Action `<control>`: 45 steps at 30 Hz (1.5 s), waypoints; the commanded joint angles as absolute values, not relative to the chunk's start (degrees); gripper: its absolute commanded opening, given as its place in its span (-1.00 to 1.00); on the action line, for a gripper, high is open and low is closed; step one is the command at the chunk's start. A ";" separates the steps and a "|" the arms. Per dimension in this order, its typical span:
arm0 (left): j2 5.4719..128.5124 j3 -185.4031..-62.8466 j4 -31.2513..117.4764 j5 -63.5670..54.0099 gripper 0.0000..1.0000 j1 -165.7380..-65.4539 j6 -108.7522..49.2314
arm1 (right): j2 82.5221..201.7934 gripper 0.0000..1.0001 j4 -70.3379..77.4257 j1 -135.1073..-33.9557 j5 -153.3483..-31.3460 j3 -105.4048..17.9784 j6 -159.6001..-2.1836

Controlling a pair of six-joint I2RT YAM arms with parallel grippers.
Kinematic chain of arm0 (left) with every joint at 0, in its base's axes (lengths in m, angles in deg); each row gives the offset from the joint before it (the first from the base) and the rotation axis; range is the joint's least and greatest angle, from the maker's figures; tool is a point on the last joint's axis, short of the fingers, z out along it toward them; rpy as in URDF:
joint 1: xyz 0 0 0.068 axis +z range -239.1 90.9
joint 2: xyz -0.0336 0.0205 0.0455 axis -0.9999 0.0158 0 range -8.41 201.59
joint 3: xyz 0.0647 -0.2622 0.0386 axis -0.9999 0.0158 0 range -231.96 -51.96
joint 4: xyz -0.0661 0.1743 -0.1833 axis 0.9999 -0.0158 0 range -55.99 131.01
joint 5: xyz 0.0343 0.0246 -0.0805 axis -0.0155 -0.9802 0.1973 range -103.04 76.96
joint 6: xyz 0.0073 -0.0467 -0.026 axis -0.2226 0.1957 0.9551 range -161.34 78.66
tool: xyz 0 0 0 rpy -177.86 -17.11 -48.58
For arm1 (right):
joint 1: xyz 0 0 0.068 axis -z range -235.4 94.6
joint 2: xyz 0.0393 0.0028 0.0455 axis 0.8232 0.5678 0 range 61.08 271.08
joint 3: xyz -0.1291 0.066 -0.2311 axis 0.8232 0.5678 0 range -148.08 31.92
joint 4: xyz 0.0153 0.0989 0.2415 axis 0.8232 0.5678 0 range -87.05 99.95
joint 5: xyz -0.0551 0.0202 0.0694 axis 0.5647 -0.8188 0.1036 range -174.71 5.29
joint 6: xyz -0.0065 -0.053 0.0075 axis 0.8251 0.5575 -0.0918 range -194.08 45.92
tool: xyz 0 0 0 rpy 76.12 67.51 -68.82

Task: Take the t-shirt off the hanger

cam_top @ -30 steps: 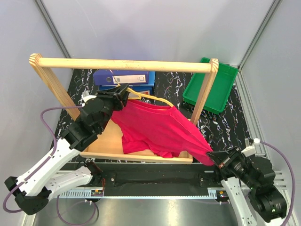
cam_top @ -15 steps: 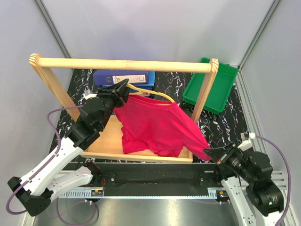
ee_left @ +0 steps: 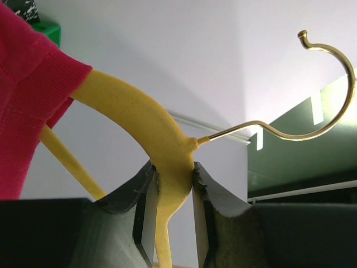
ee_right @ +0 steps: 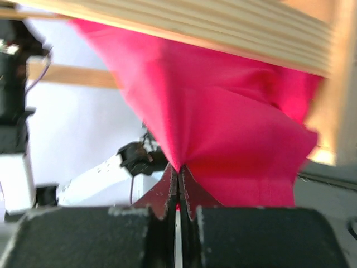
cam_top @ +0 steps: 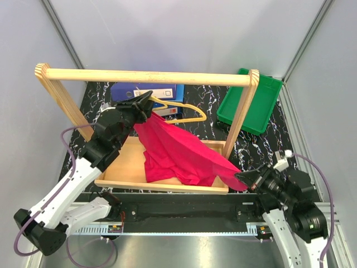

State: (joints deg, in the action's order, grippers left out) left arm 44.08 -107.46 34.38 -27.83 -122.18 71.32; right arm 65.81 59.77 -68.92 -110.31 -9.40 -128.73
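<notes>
Right gripper (ee_right: 178, 170) sits at the near right corner of the worktop (cam_top: 262, 151), jaws squeezed tight on a pinch of the t-shirt (cam_top: 178, 151). From that pinch the shirt runs taut and diagonal, up and left over the wooden rack's base board (cam_top: 125, 167). The rest of it bunches in a limp fold against the board.

Further back on the left, the left gripper (ee_left: 174, 167) is clamped on the neck of the hanger (ee_left: 139, 114), right where the metal hook (ee_left: 329, 120) comes out. The hook is in the air, clear of the wooden rail (cam_top: 145, 76). One hanger arm is bare; the other is tucked inside the shirt.

Blue binders (cam_top: 146, 91) lie at the far edge, and a green bin (cam_top: 254, 103) sits at the far right corner.
</notes>
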 commanded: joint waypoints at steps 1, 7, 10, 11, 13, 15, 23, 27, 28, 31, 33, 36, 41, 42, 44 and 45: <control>48.43 -113.03 43.10 -14.49 -1.00 -121.88 66.69 | 74.05 -1.00 43.74 -69.20 -121.26 -12.89 -123.48; 49.07 -115.41 43.99 -8.74 -1.00 -124.69 57.90 | 82.33 -1.00 40.75 -69.29 -130.05 -18.97 -119.87; 48.54 -114.36 47.50 -4.44 -1.00 -124.96 54.38 | 83.84 -1.00 38.47 -69.20 -132.60 -18.79 -121.27; 48.63 -113.92 48.30 -3.30 -1.00 -124.87 54.02 | 83.93 -0.97 37.93 -69.20 -132.87 -18.27 -122.32; 49.15 -112.87 50.32 0.40 -1.00 -124.96 54.02 | 83.75 -0.87 36.53 -69.20 -133.14 -17.65 -123.12; 50.56 -111.90 54.08 4.78 -1.00 -124.87 54.46 | 83.49 -0.47 36.70 -69.20 -132.35 -16.51 -123.91; 49.95 -112.07 49.73 1.99 -1.00 -124.87 61.14 | 82.96 0.59 45.22 -69.20 -127.25 -18.43 -121.46; 51.26 -115.84 41.20 -0.55 -1.00 -125.48 61.23 | 81.21 0.81 47.86 -69.20 -126.89 -20.72 -119.96; 52.22 -116.64 38.92 -0.91 -1.00 -125.83 60.27 | 81.29 0.84 48.12 -69.20 -127.94 -21.16 -119.70; 53.28 -119.10 33.37 -5.90 -1.00 -130.91 58.42 | 81.99 0.94 47.95 -69.20 -130.66 -23.27 -119.08; 53.37 -119.02 31.53 -12.29 -1.00 -134.08 58.33 | 82.69 0.99 47.51 -69.12 -131.55 -25.46 -118.47; 54.43 -119.98 29.07 -17.33 -1.00 -138.66 57.37 | 84.10 0.99 47.60 -69.20 -132.69 -28.54 -116.97; 56.36 -123.14 23.18 -22.96 -1.00 -143.23 54.38 | 86.56 1.00 50.32 -69.20 -131.73 -32.76 -114.33; 57.23 -124.19 22.65 -24.28 -1.00 -143.67 54.02 | 86.83 0.99 50.58 -69.20 -131.73 -33.20 -114.24; 58.11 -125.25 20.98 -25.25 -1.00 -145.08 53.32 | 87.53 0.99 50.32 -69.20 -132.16 -33.99 -114.59; 58.99 -126.13 20.80 -26.04 -1.00 -145.52 53.23 | 87.97 0.94 50.32 -69.20 -132.86 -34.17 -114.59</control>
